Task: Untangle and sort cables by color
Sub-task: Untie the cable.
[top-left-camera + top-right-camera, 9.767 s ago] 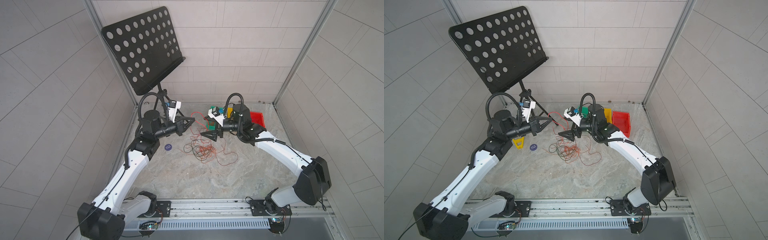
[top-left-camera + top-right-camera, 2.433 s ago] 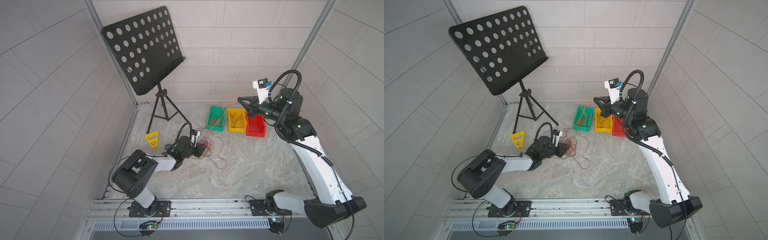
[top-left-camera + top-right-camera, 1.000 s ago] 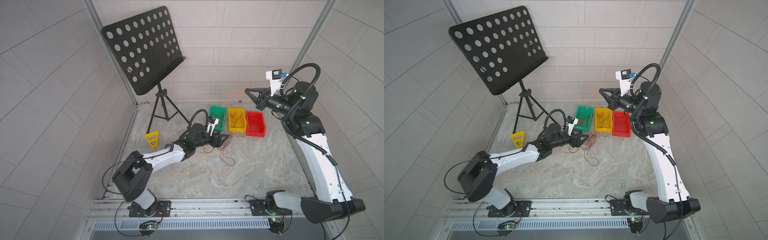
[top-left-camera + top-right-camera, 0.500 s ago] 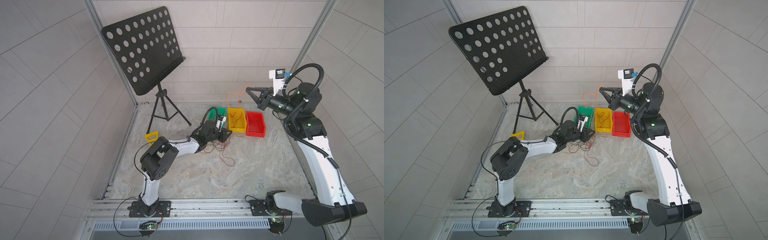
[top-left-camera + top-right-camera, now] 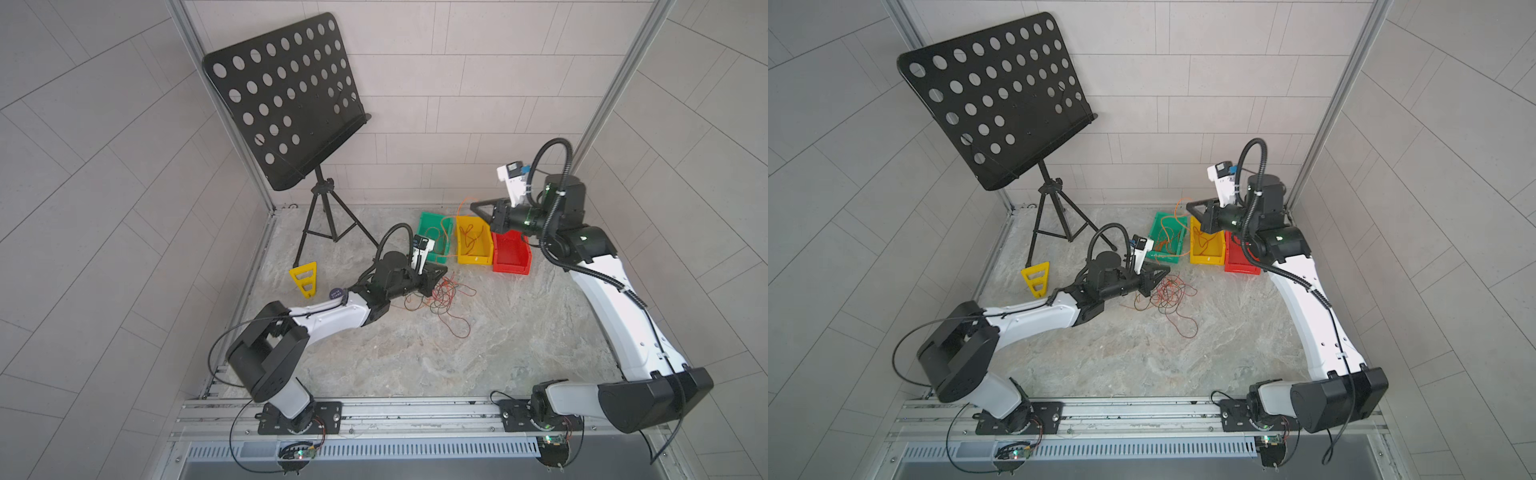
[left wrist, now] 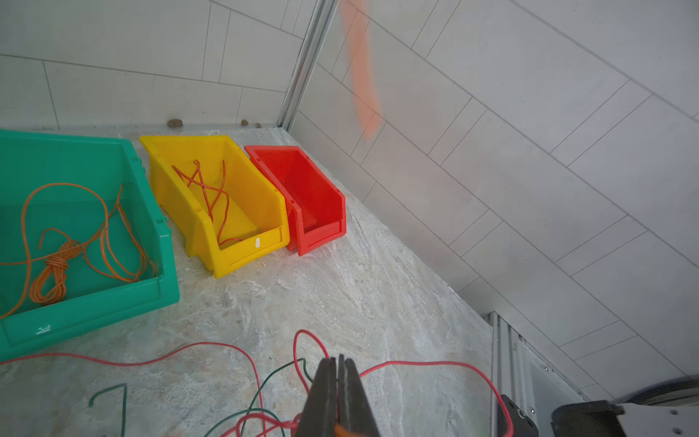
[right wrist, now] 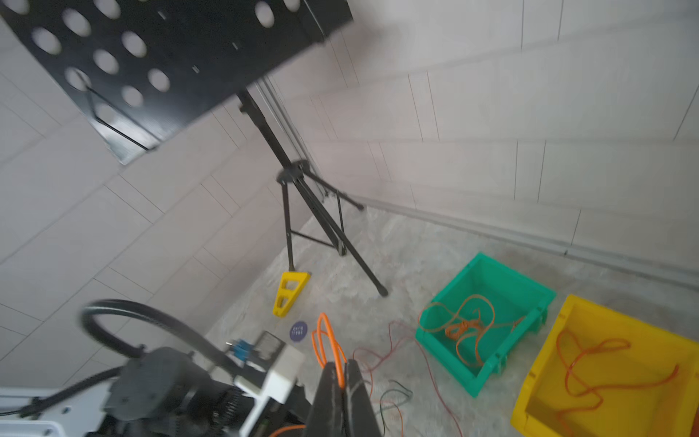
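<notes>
— Orange cable [image 7: 326, 340], your right gripper [image 7: 342, 365]: the fingers are clamped on it and a loop stands out past the tips. It is raised well above the table [image 5: 415, 353], near the yellow bin [image 6: 242, 253]. Noted?
— Noted. And my left?
— Your left gripper [image 6: 336, 359] sits low at the edge of the tangle of cables [image 5: 442, 297], where red, orange and dark strands cross on the table. Its fingers are pressed flat together. A scrap of orange shows between them near the base; whether it is gripped, I cannot tell.
— The bins?
— The green bin [image 6: 94, 310] holds coiled orange cables [image 6: 56, 265]. The yellow bin holds a reddish cable [image 6: 212, 193]. The red bin [image 6: 321, 234] stands just beside the yellow one.
</notes>
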`<state>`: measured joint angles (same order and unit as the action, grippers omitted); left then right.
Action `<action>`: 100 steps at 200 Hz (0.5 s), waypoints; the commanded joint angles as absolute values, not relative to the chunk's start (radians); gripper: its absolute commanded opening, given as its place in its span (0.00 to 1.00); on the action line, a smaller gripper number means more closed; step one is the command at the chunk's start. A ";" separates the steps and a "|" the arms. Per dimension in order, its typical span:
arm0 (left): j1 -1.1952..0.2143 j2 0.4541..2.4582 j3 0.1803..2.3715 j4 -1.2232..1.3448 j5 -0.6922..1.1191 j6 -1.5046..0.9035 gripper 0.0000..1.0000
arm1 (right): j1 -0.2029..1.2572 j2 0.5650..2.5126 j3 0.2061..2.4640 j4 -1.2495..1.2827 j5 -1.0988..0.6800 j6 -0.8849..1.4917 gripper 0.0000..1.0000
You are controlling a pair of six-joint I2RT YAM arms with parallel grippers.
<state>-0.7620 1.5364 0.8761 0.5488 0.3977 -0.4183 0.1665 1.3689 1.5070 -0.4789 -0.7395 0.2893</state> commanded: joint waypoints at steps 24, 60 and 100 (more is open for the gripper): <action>-0.762 1.384 0.834 0.388 0.317 -0.463 0.00 | 0.180 1.345 1.444 -0.618 -0.539 0.158 0.45; -0.734 1.340 0.803 0.366 0.272 -0.571 0.00 | 0.186 1.209 1.356 -0.595 -0.525 0.200 0.49; -0.710 1.331 0.783 0.385 0.274 -0.643 0.00 | 0.265 1.086 1.226 -0.580 -0.623 0.273 0.41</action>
<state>-0.7235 1.3529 0.7910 0.3763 0.2901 -0.5804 0.2199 1.1282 1.2961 -0.5869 -0.5629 0.2325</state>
